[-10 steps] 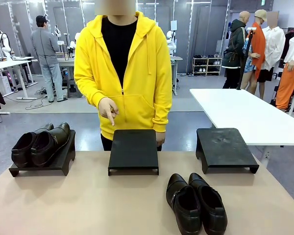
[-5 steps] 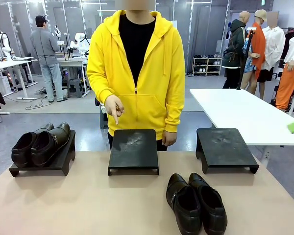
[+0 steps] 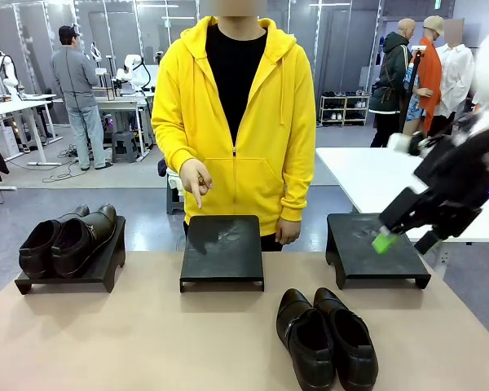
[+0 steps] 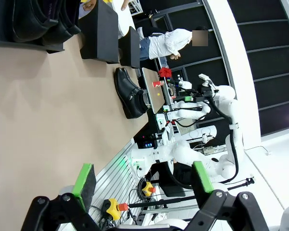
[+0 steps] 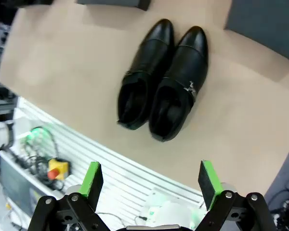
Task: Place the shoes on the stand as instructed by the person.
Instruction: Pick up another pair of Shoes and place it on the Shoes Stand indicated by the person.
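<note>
One pair of glossy black shoes (image 3: pixel 326 338) lies on the tan table (image 3: pixel 147 342) at the front right; the right wrist view shows this pair (image 5: pixel 161 79) from above, with a small metal buckle. The other pair (image 3: pixel 68 238) rests on the left stand (image 3: pixel 106 269). The person (image 3: pixel 236 122) in the yellow hoodie points a finger (image 3: pixel 197 195) down at the bare middle stand (image 3: pixel 222 248). My right gripper (image 3: pixel 403 240) hangs open and blurred over the right stand (image 3: pixel 375 252); its pads (image 5: pixel 93 178) are wide apart. My left gripper (image 4: pixel 143 178) is open, holding nothing, with the buckled pair (image 4: pixel 130 91) far off.
A white table (image 3: pixel 407 191) stands behind at the right. The tan table's near edge meets a slatted metal base (image 5: pixel 111 168) with a yellow and red stop button (image 5: pixel 58 168). Other people stand in the background.
My right arm has swung in from the right edge to above the right stand. The person has straightened and shifted slightly right, still pointing at the middle stand.
</note>
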